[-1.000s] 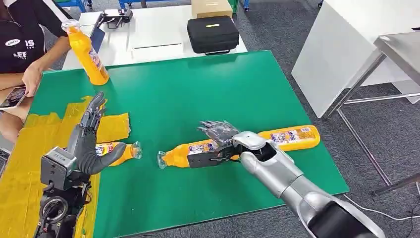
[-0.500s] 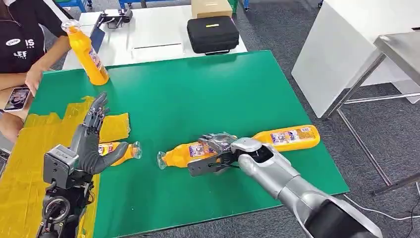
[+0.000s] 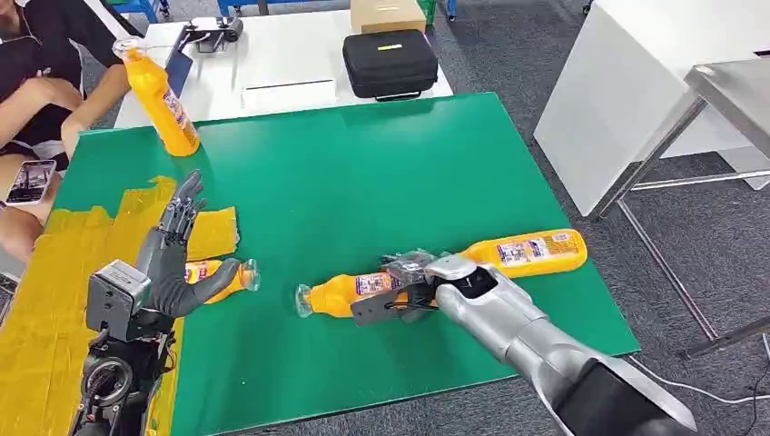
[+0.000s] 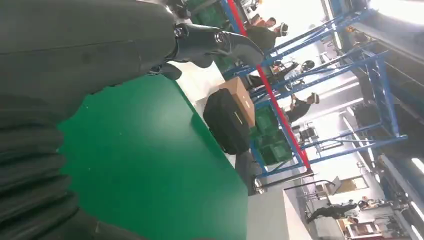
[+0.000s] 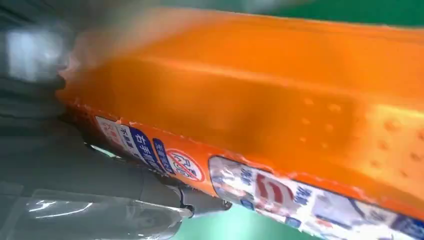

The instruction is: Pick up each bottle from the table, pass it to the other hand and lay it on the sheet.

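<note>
An orange bottle (image 3: 340, 292) lies on the green table (image 3: 363, 163) with its clear cap toward my left. My right hand (image 3: 406, 280) grips its labelled body from above, fingers curled over it. In the right wrist view that bottle (image 5: 280, 115) sits tight against the palm. My left hand (image 3: 174, 257) is raised, open, with fingers spread (image 4: 215, 42), over the edge of the yellow sheet (image 3: 45, 282). A second bottle (image 3: 222, 275) lies just beyond it, partly hidden. A third bottle (image 3: 528, 252) lies behind my right hand. One more bottle (image 3: 162, 95) stands upright at the far left.
A person (image 3: 41, 86) sits at the table's far left corner with a phone (image 3: 30, 182). A black case (image 3: 390, 62) and a cardboard box (image 3: 388, 14) sit on the white table beyond. A white bench (image 3: 636, 82) stands to the right.
My right hand has come down and its fingers have closed over the middle bottle, which slid slightly to the right. My left hand shifted a little. The person's arm moved.
</note>
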{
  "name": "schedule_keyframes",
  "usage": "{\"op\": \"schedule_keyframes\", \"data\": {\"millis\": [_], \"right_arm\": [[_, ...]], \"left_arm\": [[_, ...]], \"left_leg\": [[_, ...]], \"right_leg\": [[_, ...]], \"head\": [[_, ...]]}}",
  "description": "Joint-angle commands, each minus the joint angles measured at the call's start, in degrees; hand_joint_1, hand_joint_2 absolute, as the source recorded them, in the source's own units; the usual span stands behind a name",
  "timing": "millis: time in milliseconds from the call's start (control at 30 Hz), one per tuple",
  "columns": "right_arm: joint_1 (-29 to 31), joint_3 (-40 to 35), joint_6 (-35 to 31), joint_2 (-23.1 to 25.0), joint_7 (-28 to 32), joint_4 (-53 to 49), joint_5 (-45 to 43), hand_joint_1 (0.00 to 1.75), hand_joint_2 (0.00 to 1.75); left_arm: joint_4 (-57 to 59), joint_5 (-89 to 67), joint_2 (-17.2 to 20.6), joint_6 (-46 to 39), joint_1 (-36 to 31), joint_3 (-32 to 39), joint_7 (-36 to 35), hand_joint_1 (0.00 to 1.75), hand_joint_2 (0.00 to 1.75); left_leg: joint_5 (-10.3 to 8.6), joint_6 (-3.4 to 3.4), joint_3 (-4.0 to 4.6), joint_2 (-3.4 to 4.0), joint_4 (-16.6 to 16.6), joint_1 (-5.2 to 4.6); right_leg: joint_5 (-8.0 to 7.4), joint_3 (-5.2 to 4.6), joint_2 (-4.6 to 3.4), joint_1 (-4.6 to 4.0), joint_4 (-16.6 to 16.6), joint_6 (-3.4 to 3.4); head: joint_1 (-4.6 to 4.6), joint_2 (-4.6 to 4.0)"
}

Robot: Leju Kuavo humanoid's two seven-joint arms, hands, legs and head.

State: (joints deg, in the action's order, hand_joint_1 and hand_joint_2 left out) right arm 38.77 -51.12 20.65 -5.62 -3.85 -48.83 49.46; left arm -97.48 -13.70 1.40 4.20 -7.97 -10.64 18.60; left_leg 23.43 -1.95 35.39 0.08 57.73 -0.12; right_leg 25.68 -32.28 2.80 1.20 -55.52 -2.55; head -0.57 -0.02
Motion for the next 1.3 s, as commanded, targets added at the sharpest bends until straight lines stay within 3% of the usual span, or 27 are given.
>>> {"op": "schedule_keyframes", "data": {"millis": [33, 133, 233, 400, 467, 600, 700, 733, 900, 1100, 1300], "right_arm": [[0.70, -3.89, -1.15, 0.20, -0.51, 7.69, 1.75, 1.55, 1.75], [-0.20, -3.16, -2.80, -0.12, -1.54, 6.68, 3.28, 1.71, 1.75], [-0.61, -2.08, -4.18, -0.03, -1.88, 5.99, 3.37, 1.75, 1.75], [-6.24, 10.78, -19.46, 1.25, -2.73, -6.16, -0.67, 1.75, 1.75], [-7.11, 11.91, -19.21, 0.73, -3.65, -10.41, -1.31, 1.75, 1.75], [-12.91, 21.34, -31.20, 2.66, 1.83, -21.47, -10.26, 1.75, 1.75], [-15.53, 23.28, -34.71, 1.95, 0.78, -27.41, -10.48, 1.75, 1.75], [-17.11, 24.58, -39.06, 2.54, 2.29, -30.12, -10.18, 1.75, 1.75], [-21.98, 27.49, -44.42, 4.03, 9.25, -38.58, -19.57, 1.75, 1.75], [-22.76, 27.47, -45.07, 5.41, 18.03, -39.95, -33.34, 1.75, 1.75], [-22.06, 27.32, -40.95, 5.69, 19.38, -36.07, -38.46, 1.75, 1.75]], "left_arm": [[5.32, 0.22, -0.35, 0.21, -2.53, -0.48, -0.31, 0.00, 1.75], [5.64, 0.39, -0.18, -0.01, -2.35, -0.48, -0.27, 0.00, 1.75], [5.85, 0.44, -0.10, -0.34, -2.03, -0.31, -0.08, 0.00, 1.75], [2.57, 0.54, -0.40, -1.47, 0.11, 1.50, 0.05, 0.00, 1.75], [0.98, 0.72, -0.48, -1.31, 0.66, 1.88, -0.84, 0.00, 1.75], [-0.72, 0.38, -0.18, -1.09, 1.29, 1.73, -1.83, 0.00, 1.75], [-2.06, 1.90, 0.05, 0.28, 1.49, 1.00, -2.93, 0.00, 1.75], [-2.94, 2.24, 0.44, 0.98, 1.55, 0.38, -2.75, 0.00, 1.75], [-6.04, 3.18, 1.72, 4.51, 1.16, -2.62, -4.76, 0.00, 1.75], [-5.29, 11.59, 3.96, 9.51, -2.69, -7.22, -9.38, 0.00, 1.75], [-2.68, 9.04, 4.70, 8.80, -6.75, -10.76, -10.12, 0.00, 1.75]], "left_leg": [[0.01, 0.09, -0.23, -0.09, -0.08, 0.05], [0.03, 0.13, -0.39, -0.20, -0.11, 0.10], [0.02, 0.10, -0.38, -0.12, -0.11, 0.07], [0.03, 0.10, -0.32, -0.08, -0.08, 0.06], [0.04, 0.08, -0.18, -0.01, -0.02, 0.04], [0.12, 0.11, -0.16, 0.07, -0.01, 0.03], [0.26, 0.22, -0.38, -0.08, 0.02, 0.10], [0.17, 0.15, -0.17, -0.15, 0.03, 0.08], [0.11, 0.10, 0.02, -0.13, 0.03, 0.08], [0.12, 0.13, 0.00, -0.18, 0.04, 0.06], [0.08, 0.17, -0.09, -0.19, -0.01, 0.12]], "right_leg": [[0.04, 0.28, -0.07, -0.03, 0.11, 0.11], [0.07, 0.48, -0.04, -0.07, 0.20, 0.17], [0.04, 0.44, -0.07, -0.04, 0.18, 0.13], [0.04, 0.34, -0.10, -0.03, 0.13, 0.12], [0.04, 0.20, -0.13, -0.02, 0.04, 0.10], [0.09, 0.17, -0.29, -0.02, 0.01, 0.14], [0.28, 0.47, -0.28, -0.08, 0.01, 0.26], [0.20, 0.26, -0.11, -0.06, 0.01, 0.18], [0.13, 0.08, -0.08, -0.05, 0.01, 0.13], [0.16, 0.10, -0.07, -0.04, -0.02, 0.18], [0.11, 0.16, -0.07, -0.08, 0.06, 0.21]], "head": [[0.02, 0.00], [0.00, 0.00], [0.02, 0.00], [0.02, 0.00], [0.02, 0.00], [-0.02, 0.00], [-0.02, 0.00], [0.00, 0.00], [0.02, 0.00], [0.02, 0.00], [0.02, 0.00]]}}
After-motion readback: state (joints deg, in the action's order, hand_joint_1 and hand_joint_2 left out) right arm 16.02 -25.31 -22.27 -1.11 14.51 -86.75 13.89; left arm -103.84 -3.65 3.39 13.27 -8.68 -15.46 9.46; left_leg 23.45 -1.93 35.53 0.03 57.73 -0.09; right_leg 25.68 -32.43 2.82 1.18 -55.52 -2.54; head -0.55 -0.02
